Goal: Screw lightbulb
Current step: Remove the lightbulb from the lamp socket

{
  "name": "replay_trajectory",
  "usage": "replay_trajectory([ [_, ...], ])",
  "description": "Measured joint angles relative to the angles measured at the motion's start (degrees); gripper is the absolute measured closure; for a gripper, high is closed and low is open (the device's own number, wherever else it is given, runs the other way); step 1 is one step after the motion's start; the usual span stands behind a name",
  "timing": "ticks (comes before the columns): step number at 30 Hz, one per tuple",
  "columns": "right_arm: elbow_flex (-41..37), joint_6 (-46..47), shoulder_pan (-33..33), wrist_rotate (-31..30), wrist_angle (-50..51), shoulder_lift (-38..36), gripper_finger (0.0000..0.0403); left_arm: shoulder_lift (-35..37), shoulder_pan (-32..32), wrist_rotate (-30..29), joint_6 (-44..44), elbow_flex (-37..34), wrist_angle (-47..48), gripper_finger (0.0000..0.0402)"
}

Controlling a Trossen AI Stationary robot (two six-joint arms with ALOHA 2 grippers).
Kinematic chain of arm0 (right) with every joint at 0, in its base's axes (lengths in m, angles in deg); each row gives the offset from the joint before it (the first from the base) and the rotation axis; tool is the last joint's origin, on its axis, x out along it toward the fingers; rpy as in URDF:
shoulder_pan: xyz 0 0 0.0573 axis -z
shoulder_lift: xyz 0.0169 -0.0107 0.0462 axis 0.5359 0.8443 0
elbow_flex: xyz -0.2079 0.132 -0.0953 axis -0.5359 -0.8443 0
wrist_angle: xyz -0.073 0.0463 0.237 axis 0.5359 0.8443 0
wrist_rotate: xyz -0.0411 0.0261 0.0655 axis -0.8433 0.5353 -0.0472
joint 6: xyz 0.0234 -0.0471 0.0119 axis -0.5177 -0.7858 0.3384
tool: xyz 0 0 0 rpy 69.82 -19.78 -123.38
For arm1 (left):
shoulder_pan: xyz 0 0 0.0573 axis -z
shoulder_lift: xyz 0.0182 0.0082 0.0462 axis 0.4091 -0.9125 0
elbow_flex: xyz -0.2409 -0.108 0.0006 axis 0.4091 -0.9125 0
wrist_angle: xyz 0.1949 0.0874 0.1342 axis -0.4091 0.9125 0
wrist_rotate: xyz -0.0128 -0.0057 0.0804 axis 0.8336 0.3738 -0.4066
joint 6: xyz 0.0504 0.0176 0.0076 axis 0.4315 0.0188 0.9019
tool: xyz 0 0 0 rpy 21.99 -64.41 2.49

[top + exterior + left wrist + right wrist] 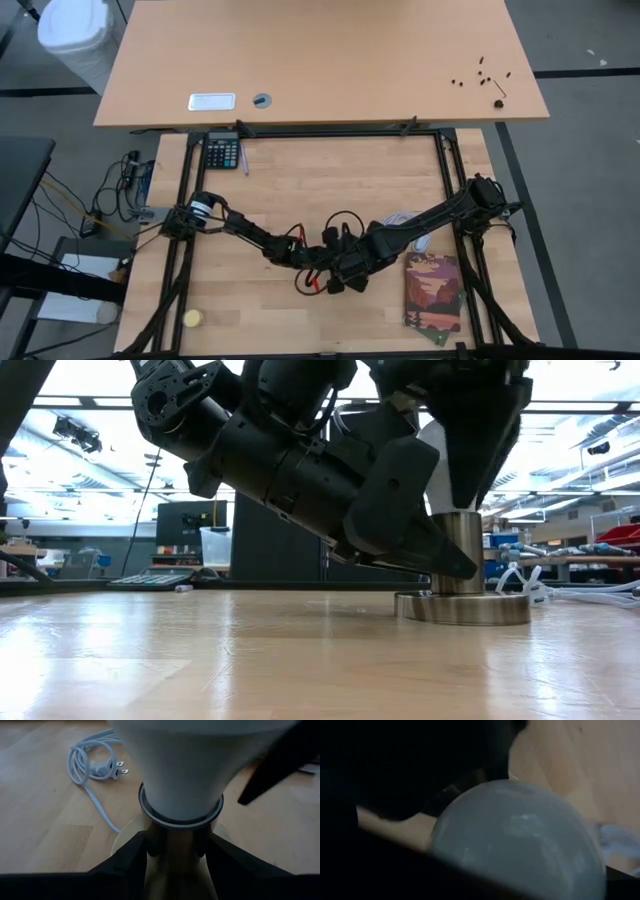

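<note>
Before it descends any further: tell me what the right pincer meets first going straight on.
The bulb. Its white dome fills the right wrist view right ahead of the right pincer, which points down over it. Whether the fingers already touch it, I cannot tell.

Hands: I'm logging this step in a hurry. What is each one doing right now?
Left hand: closed on the socket, just below the lightbulb.
Right hand: at the lightbulb; open or closed cannot be told.

White lightbulb, brassy socket, pale blue cord, tan table.
</note>
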Motion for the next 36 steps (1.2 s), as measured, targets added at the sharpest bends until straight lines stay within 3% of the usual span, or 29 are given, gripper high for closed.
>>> replay_trajectory([
  [12, -0.1, -56.6, 0.2, -1.8, 1.6, 0.0, 0.0174, 0.1, 0.3, 2.0, 1.7, 0.0, 0.9, 0.0222],
  [16, -0.1, -69.5, 0.2, -4.4, 3.1, 0.0, 0.0176, 0.1, 0.3, 1.9, 1.7, 0.1, 1.1, 0.0222],
  [21, 0.0, -65.3, 0.4, -4.9, 8.2, -0.1, 0.0176, 0.1, 0.2, 2.0, 1.8, 0.1, 1.1, 0.0222],
  [27, 0.0, -56.1, 0.5, 3.3, 8.2, -2.4, 0.0164, 0.1, 0.2, 1.8, 1.8, 0.1, 1.0, 0.0222],
  [36, 0.0, -45.4, -0.2, 5.2, 9.2, -5.2, 0.0068, 0.1, 0.2, 1.7, 1.7, 0.1, 0.9, 0.0222],
])
